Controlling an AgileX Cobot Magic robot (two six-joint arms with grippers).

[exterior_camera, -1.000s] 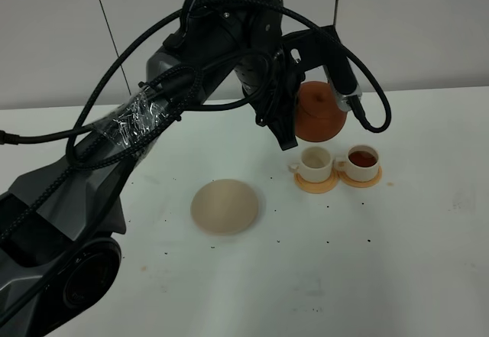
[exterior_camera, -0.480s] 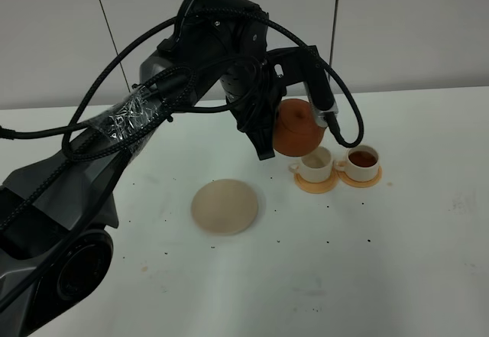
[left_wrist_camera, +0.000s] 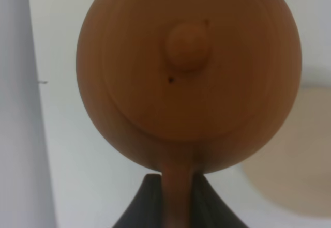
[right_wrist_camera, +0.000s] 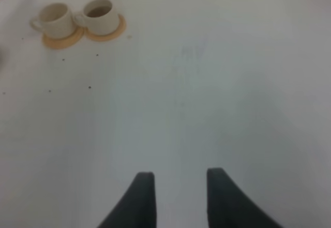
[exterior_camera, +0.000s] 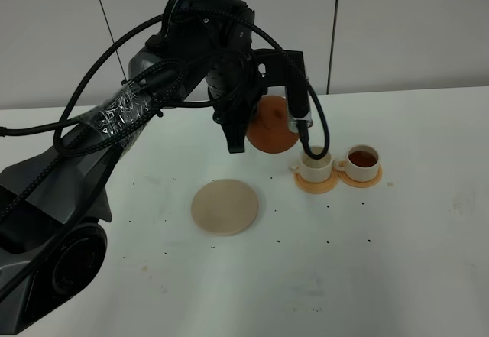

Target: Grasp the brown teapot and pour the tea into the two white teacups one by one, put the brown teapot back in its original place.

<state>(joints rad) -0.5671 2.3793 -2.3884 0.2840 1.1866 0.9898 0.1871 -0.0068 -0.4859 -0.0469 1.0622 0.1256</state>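
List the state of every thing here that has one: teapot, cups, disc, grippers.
Reddish-brown clay teapot: off the table, lid on.
Left gripper: shut on the teapot's handle.
Right gripper: open, empty.
White teacup nearer the teapot: no dark tea seen inside.
Other white teacup: holds dark tea.
Round beige disc: bare.

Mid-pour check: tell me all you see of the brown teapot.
The brown teapot is squat, round, reddish-brown, matte like clay, its knobbed lid on. The left end effector pinches its loop handle, holding it off the table, just left of the two white teacups and clear of the beige disc. Spout hidden.
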